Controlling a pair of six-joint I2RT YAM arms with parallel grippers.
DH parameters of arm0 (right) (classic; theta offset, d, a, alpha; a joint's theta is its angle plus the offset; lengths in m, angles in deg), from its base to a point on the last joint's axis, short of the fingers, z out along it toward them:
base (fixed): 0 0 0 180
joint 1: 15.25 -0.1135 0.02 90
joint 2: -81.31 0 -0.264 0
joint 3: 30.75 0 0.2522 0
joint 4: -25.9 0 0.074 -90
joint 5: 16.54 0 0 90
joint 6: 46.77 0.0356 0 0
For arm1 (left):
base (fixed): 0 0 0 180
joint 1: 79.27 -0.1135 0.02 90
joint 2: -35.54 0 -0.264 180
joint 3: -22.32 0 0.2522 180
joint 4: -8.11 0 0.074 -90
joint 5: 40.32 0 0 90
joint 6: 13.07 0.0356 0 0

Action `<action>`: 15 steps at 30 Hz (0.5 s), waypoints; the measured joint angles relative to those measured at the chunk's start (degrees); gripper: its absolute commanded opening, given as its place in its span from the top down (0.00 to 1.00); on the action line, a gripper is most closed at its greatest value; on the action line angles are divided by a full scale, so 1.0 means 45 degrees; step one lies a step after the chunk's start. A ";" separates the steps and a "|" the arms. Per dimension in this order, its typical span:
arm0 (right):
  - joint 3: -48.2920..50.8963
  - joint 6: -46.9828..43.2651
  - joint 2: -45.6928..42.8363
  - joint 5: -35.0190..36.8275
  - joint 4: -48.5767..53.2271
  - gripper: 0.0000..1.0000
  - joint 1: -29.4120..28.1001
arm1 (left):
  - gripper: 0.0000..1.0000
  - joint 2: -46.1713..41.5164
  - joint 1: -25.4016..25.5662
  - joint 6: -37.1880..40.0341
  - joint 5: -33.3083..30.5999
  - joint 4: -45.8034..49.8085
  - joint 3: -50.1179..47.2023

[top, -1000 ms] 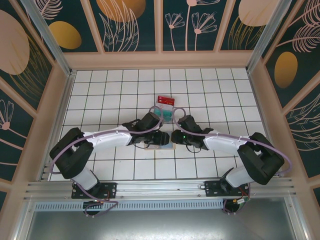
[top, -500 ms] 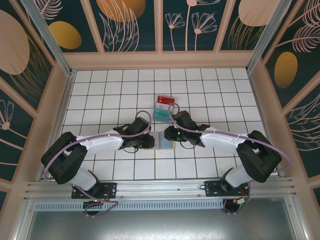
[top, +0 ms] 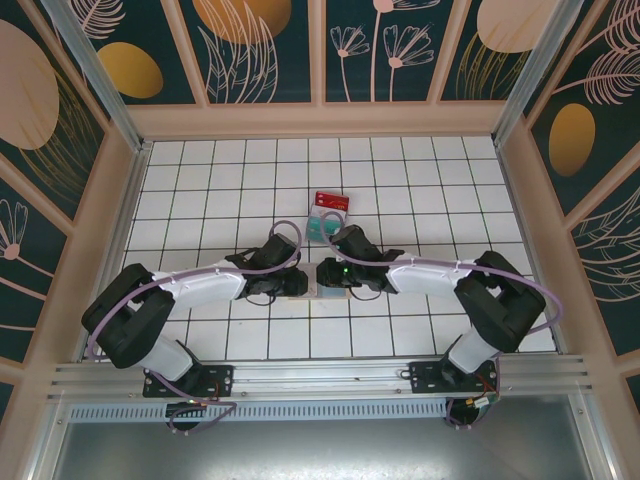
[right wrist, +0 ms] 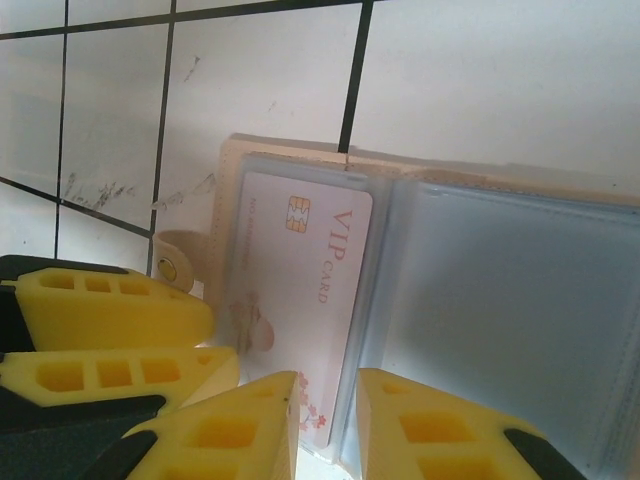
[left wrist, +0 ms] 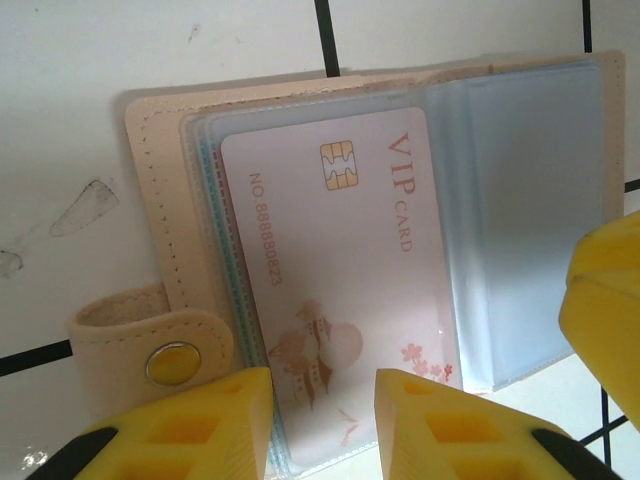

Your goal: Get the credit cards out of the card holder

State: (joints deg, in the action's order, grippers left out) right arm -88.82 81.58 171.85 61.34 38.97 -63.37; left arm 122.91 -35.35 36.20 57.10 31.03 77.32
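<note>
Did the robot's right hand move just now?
Yes. Seen from above, the right gripper slid left: a second ago it sat to the right of the small red plastic card, now it is almost straight below it.

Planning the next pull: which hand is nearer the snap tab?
Left. The left hand sits beside the snap tab; the right hand is farther over, near the fold.

Left end effector (left wrist: 322,410), right end effector (right wrist: 327,410) retreated from removed credit cards (top: 331,200) to card holder (left wrist: 150,180).
</note>
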 measured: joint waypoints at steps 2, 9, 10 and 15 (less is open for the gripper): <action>-0.0097 0.0000 0.0097 -0.0005 -0.0005 0.77 0.0000 | 0.66 0.0000 -0.0034 0.0000 0.0000 -0.0005 0.0000; -0.0253 0.0005 0.0423 -0.0170 0.0000 0.76 0.0000 | 0.66 0.0102 -0.0034 0.0000 0.0019 -0.0126 -0.0063; -0.0272 0.0019 0.0481 -0.0214 0.0005 0.76 0.0000 | 0.66 0.0102 -0.0034 0.0000 0.0029 -0.0170 -0.0097; -0.0374 0.0097 0.0811 -0.0335 0.0005 0.78 -0.0015 | 0.66 0.0165 -0.0034 -0.0005 0.0219 -0.0423 -0.0233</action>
State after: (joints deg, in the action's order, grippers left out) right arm -90.51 82.02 175.50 59.83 38.99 -63.44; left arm 123.65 -35.50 36.17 58.08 29.13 76.27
